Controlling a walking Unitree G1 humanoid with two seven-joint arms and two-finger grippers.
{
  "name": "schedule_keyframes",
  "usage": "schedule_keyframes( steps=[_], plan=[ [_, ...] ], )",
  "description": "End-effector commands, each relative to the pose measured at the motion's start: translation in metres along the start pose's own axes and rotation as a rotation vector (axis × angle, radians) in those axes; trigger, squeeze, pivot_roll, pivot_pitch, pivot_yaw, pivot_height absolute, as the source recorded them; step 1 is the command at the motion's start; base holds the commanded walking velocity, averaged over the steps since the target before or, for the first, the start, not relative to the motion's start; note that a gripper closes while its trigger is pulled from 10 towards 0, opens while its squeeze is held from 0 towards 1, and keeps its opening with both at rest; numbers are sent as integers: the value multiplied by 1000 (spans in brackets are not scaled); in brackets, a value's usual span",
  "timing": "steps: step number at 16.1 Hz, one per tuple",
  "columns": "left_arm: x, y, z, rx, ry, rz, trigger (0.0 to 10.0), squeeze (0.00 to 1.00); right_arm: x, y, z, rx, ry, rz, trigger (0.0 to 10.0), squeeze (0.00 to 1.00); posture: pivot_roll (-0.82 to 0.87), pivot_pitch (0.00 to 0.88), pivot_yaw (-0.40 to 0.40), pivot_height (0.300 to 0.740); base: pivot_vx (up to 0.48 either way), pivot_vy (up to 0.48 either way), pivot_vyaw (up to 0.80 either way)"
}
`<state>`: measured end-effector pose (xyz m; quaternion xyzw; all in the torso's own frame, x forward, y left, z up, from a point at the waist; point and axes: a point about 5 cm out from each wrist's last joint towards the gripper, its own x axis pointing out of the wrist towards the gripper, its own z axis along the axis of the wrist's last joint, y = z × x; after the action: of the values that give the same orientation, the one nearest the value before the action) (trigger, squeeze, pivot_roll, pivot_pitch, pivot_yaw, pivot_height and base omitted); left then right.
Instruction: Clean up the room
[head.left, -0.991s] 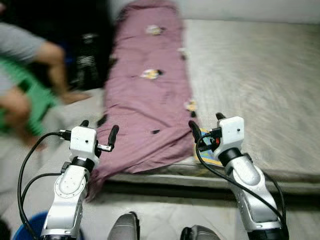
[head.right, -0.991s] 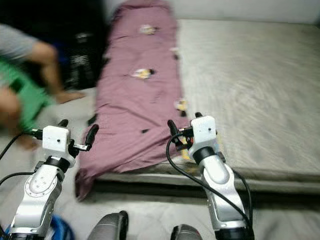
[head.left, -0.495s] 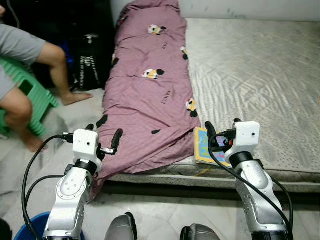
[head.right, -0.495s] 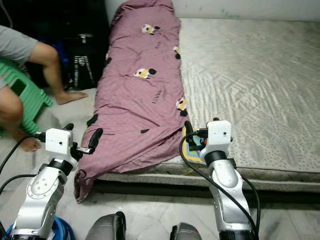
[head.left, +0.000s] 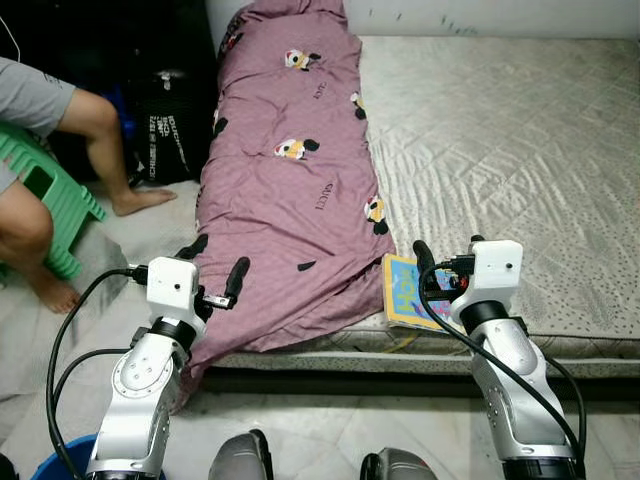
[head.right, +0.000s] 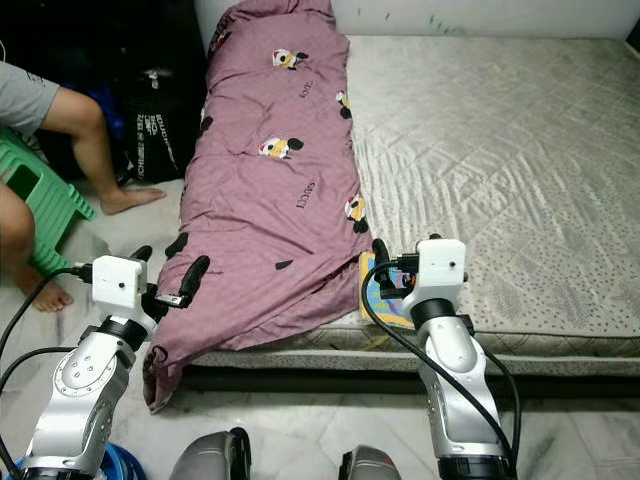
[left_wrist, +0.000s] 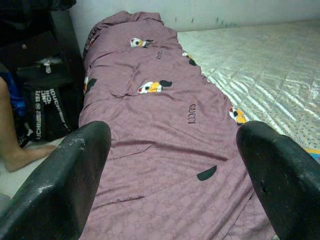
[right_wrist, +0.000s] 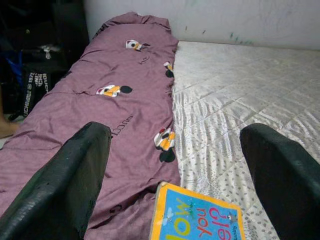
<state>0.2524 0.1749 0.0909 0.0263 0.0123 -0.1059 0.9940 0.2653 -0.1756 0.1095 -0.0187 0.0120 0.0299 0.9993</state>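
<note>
A long purple blanket with cartoon prints lies along the left side of a bare grey mattress, its near end drooping over the front edge. A colourful children's book lies on the mattress's front edge, just right of the blanket. My left gripper is open, held in the air before the blanket's hanging corner. My right gripper is open too, hovering just above and right of the book, touching nothing. In the left wrist view the blanket stretches away between the spread fingers.
A person sits on a green stool at the left, bare leg stretched toward a black bag beside the mattress. A blue bucket stands by my left arm. Pale floor runs along the mattress front.
The blur has cleared and the whole picture has shifted as the camera moved. More of the book shows by my right gripper. Both grippers stay open.
</note>
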Motion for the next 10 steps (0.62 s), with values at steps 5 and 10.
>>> schedule_keyframes(
  steps=[5, 10],
  plan=[
    [4, 1, 0, 2, -1, -13, 10000, 0, -1, -3, -2, 8, -2, -27, 10000, 0, -26, 84, 5, 740, 298, 0, 0],
    [16, -4, -9, 42, 46, -30, 10000, 0, -8, -9, -6, 40, -29, -117, 10000, 0, -64, 43, 89, 740, 49, 0, 0]
  ],
)
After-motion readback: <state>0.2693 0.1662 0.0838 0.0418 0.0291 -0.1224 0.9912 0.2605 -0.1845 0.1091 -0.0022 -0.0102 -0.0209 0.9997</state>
